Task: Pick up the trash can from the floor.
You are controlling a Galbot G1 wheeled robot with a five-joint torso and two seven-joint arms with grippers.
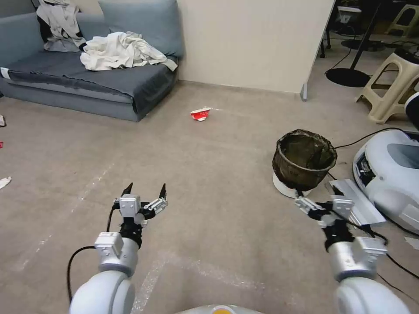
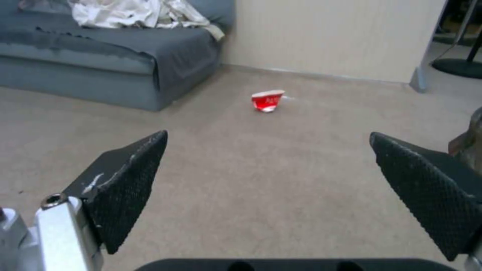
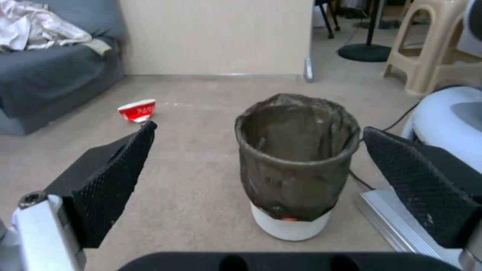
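My right pincer (image 1: 312,205) is held well above the floor (image 1: 209,174), its 2 black-padded fingers (image 3: 108,177) spread wide apart and holding nothing. Straight ahead of it, near but not touching, stands the trash can (image 3: 296,165), upright on the floor: a small round white bin with a dark brownish-black bag folded over its rim and the white base showing below. In the right wrist view the can sits between the lines of my 2 fingers, just beyond their tips. A flat silver rail (image 1: 355,200) lies on the floor just beside the can, next to a white rounded machine (image 1: 388,174); whether rail and can touch I cannot tell.

My left pincer (image 1: 146,191) hovers over bare floor well apart from the can, its fingers also apart and empty. Farther off lies a crushed red-and-white paper cup (image 1: 200,114), near the corner of a grey sofa (image 1: 87,83) heaped with pale cloth (image 1: 122,50).
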